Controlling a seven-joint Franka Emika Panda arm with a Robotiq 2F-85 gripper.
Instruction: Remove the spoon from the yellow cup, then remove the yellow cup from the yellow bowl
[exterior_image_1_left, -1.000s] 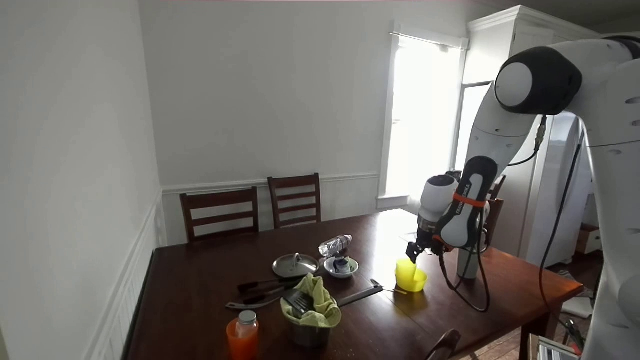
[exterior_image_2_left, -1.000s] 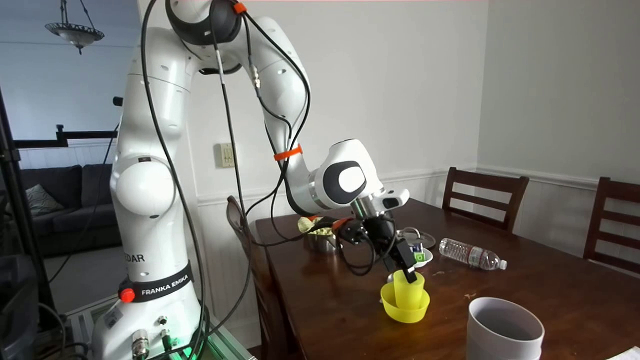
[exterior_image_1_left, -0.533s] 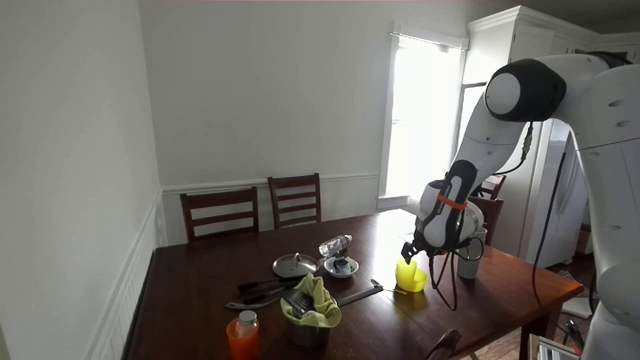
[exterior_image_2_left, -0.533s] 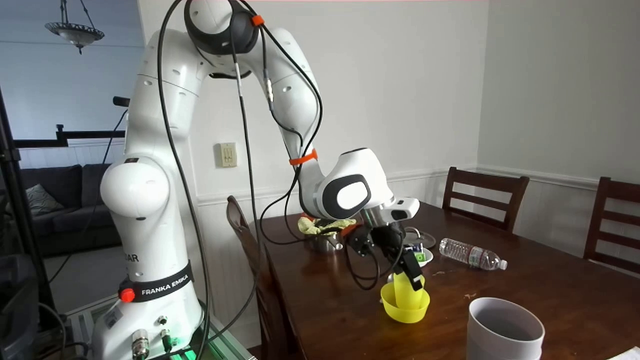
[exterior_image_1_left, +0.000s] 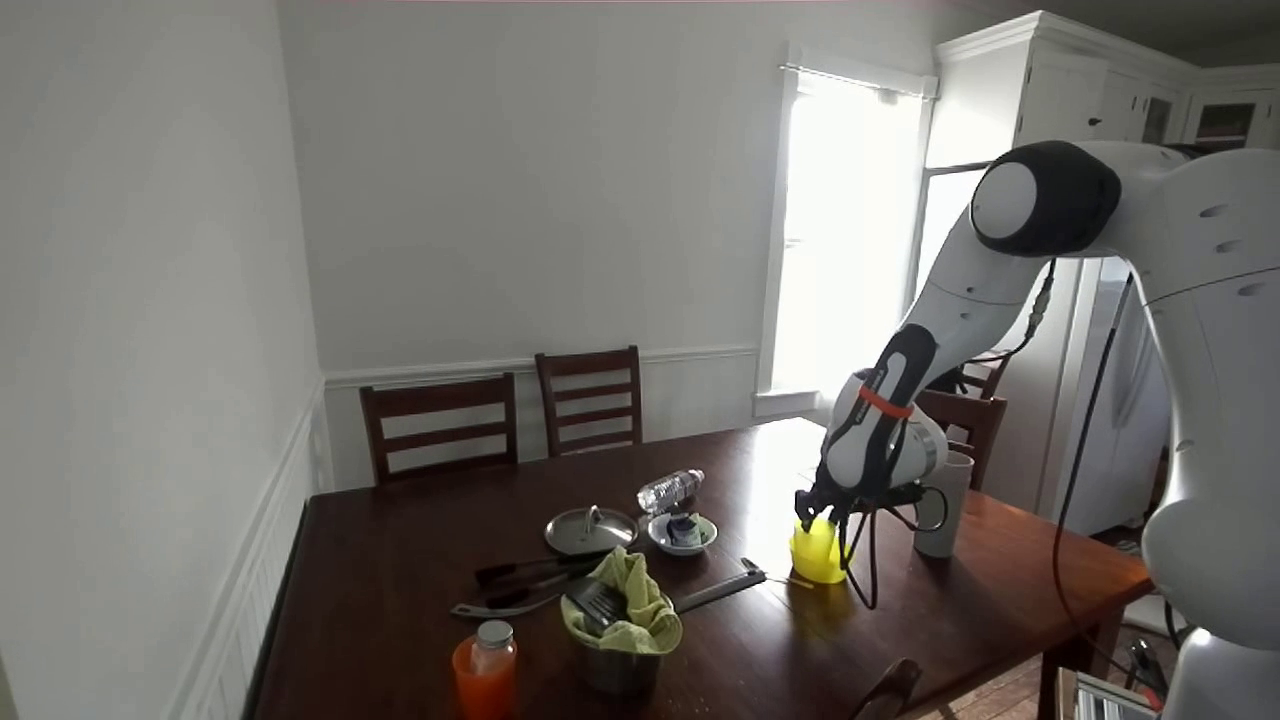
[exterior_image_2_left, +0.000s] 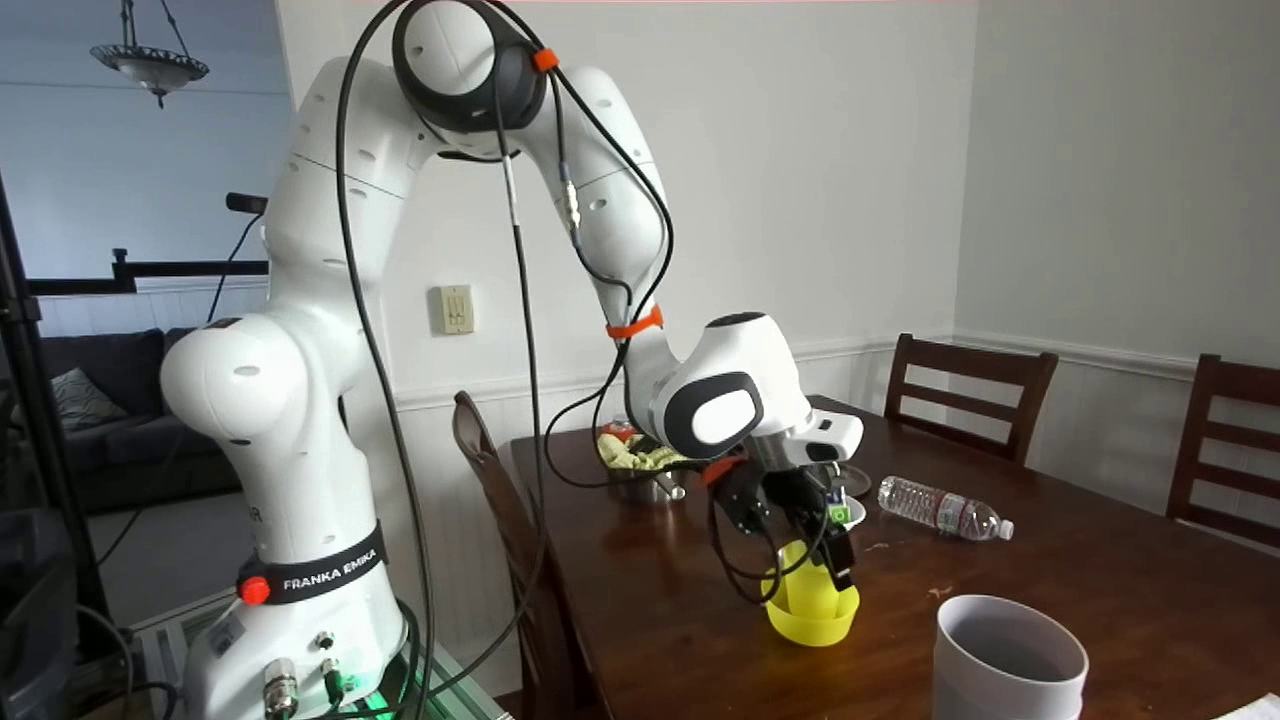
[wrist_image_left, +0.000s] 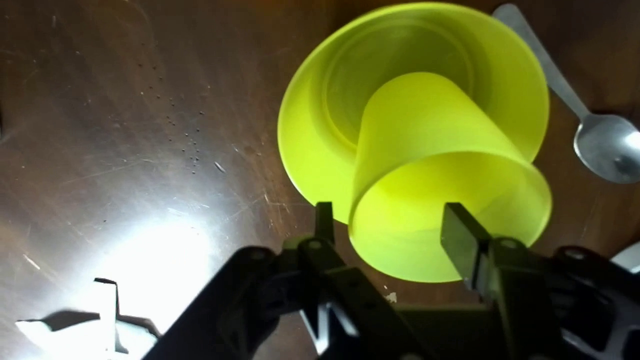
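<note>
The yellow cup (wrist_image_left: 425, 117) stands tilted inside the yellow bowl (wrist_image_left: 312, 135); its open mouth faces the gripper. Both cup (exterior_image_1_left: 818, 548) (exterior_image_2_left: 812, 598) and bowl (exterior_image_1_left: 822, 575) (exterior_image_2_left: 812, 630) show in both exterior views, partly behind the gripper and its cables. The spoon (wrist_image_left: 607, 145) lies on the table beside the bowl, outside the cup. My gripper (wrist_image_left: 389, 206) is partly open at the cup's rim, also seen in both exterior views (exterior_image_1_left: 808, 520) (exterior_image_2_left: 840, 572). One finger is outside the cup wall; the other overlaps the mouth. I cannot tell how deep it is.
A tall pale grey cup (exterior_image_2_left: 1010, 665) stands near the yellow bowl. A water bottle (exterior_image_1_left: 670, 492), small white bowl (exterior_image_1_left: 683, 545), pot lid (exterior_image_1_left: 575, 535), cloth-lined metal pot (exterior_image_1_left: 620, 672) and orange cup (exterior_image_1_left: 485, 690) stand farther along the table. Loose cables (exterior_image_2_left: 740, 585) hang beside the gripper.
The gripper has come down and shifted over the cup's rim, and is closing. The yellow cup seems to lean more toward the robot's base. The bowl looks unmoved.
</note>
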